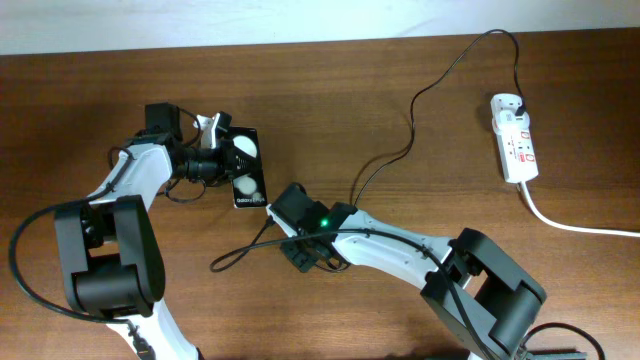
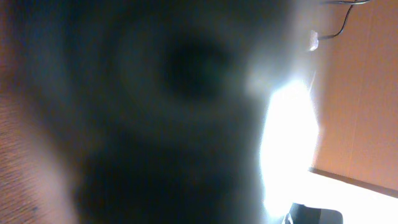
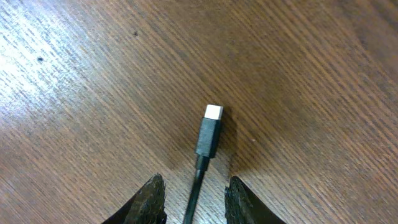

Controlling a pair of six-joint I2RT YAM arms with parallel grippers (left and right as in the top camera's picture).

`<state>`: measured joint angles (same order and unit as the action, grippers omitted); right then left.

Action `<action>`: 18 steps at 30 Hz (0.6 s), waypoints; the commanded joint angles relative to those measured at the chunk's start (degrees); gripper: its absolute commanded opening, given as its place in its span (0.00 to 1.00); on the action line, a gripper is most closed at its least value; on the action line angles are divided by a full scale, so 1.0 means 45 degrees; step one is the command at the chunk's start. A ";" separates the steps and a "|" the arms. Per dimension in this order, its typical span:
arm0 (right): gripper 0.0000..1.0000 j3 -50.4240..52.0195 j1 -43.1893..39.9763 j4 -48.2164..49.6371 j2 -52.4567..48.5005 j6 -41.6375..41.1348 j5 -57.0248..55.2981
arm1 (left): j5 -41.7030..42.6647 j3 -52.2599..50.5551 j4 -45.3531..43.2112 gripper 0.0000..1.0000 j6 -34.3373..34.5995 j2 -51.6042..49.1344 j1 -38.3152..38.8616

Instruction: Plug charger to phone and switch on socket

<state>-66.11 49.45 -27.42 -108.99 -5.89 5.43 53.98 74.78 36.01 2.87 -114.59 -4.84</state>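
The phone (image 1: 247, 167), a black slab with two white round spots, lies left of the table's centre. My left gripper (image 1: 224, 150) is shut on the phone's left edge, and a dark blur right against the lens fills the left wrist view. The charger cable (image 1: 412, 120) runs from its plug in the socket (image 1: 514, 137) at the far right, across the table and under my right arm. Its connector tip (image 3: 210, 132) lies flat on the wood. My right gripper (image 3: 194, 185) straddles the cable just behind the connector. Its jaws stand apart, with a gap on each side of the cable.
A thick white cord (image 1: 575, 226) leaves the socket toward the right edge. A slack loop of my right wrist camera's black lead (image 1: 228, 260) lies near the front, left of my right arm. The table's back edge runs along the top of the overhead view.
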 commanded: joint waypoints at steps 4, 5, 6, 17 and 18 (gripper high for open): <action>0.28 -0.0083 0.0092 -0.0039 -0.0257 -0.0087 -0.0034 | 0.0282 -0.0019 0.0058 0.00 0.0126 0.0515 0.0015; 0.26 -0.0073 0.0092 -0.0049 -0.0262 -0.0087 -0.0034 | 0.0282 -0.0019 0.0058 0.00 0.0131 0.0515 0.0015; 0.26 -0.0073 0.0092 -0.0049 -0.0321 -0.0087 -0.0034 | 0.0287 -0.0019 0.0063 0.00 0.0126 0.0515 0.0015; 0.13 -0.0073 0.0083 0.0092 -0.0520 -0.0466 -0.0311 | 0.0287 -0.0019 0.0112 0.00 0.0126 0.0515 0.0015; 0.12 -0.0073 0.0083 0.0102 -0.0520 -0.0466 -0.0311 | 0.0287 -0.0019 0.0126 0.00 0.0126 0.0515 0.0015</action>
<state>-66.11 49.56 -27.14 -110.34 -7.57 4.71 53.98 74.78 36.58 2.87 -114.59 -4.84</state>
